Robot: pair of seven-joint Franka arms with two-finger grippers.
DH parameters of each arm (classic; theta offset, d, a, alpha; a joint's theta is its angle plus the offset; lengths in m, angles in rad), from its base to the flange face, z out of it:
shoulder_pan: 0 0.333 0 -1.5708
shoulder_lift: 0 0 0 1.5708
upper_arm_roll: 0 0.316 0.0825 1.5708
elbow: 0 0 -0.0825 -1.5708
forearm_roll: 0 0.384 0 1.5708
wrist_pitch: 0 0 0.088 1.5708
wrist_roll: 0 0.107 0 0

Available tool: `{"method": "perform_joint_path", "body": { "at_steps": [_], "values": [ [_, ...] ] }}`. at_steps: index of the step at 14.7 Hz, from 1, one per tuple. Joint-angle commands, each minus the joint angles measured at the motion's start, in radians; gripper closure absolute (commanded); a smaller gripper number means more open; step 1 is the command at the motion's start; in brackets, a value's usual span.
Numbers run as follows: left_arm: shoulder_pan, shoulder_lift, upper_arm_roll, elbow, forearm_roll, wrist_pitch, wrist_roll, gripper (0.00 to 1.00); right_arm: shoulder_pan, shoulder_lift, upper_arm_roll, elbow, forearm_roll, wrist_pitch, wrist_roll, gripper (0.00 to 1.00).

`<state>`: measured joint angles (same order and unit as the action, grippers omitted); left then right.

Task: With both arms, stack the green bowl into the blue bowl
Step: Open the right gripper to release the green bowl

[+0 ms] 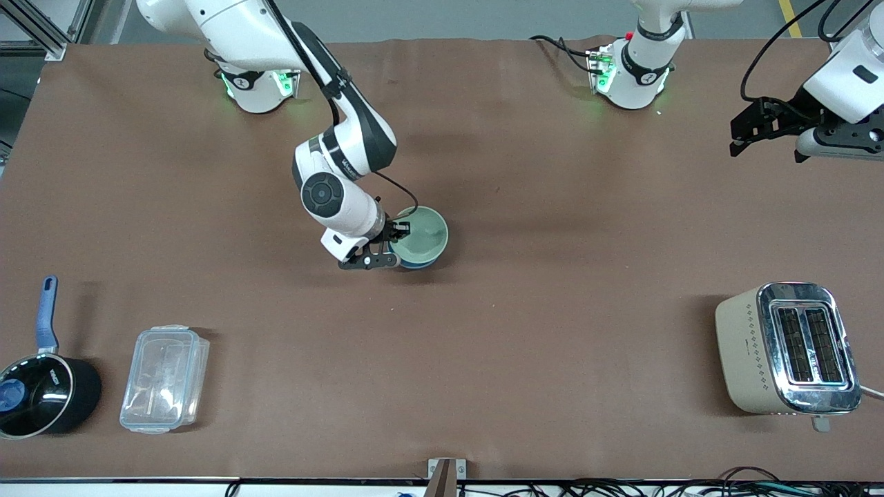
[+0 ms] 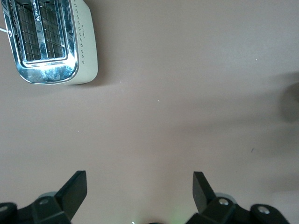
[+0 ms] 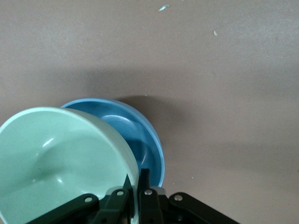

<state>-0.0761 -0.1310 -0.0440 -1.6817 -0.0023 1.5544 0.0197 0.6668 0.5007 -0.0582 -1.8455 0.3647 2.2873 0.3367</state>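
Right gripper (image 1: 392,247) pinches the green bowl (image 1: 423,233) by its rim, holding it tilted over the blue bowl (image 3: 140,135) near the table's (image 1: 552,345) middle, evidently to lower it inside. Left gripper (image 1: 749,131) waits spread open and empty above the left arm's end. Bare tabletop surrounds the bowls; toaster (image 1: 787,348) stands well apart.

text: none legible | saucepan (image 1: 48,397): white mark, unreadable | right arm (image 1: 345,162): small lettering, unreadable
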Motion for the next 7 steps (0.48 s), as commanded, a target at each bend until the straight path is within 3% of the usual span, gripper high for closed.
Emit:
{"method": "perform_joint_path", "body": {
  "at_steps": [1,5,6,7],
  "values": [
    [-0.002,-0.007,0.004,0.002,-0.011,-0.014,0.003,0.00,-0.003,-0.008,-0.003,-0.017,0.020,0.015,-0.041,0.95],
    [-0.002,-0.006,0.003,-0.001,-0.011,-0.013,0.003,0.00,-0.003,-0.001,-0.005,-0.024,0.020,0.026,-0.041,0.89],
    [-0.002,-0.007,0.001,-0.004,-0.011,-0.013,0.003,0.00,-0.004,-0.001,-0.005,-0.024,0.020,0.029,-0.041,0.85],
    [-0.004,-0.007,0.001,-0.004,-0.011,-0.014,0.003,0.00,-0.004,-0.001,-0.005,-0.024,0.020,0.029,-0.041,0.71]
  ]
}}
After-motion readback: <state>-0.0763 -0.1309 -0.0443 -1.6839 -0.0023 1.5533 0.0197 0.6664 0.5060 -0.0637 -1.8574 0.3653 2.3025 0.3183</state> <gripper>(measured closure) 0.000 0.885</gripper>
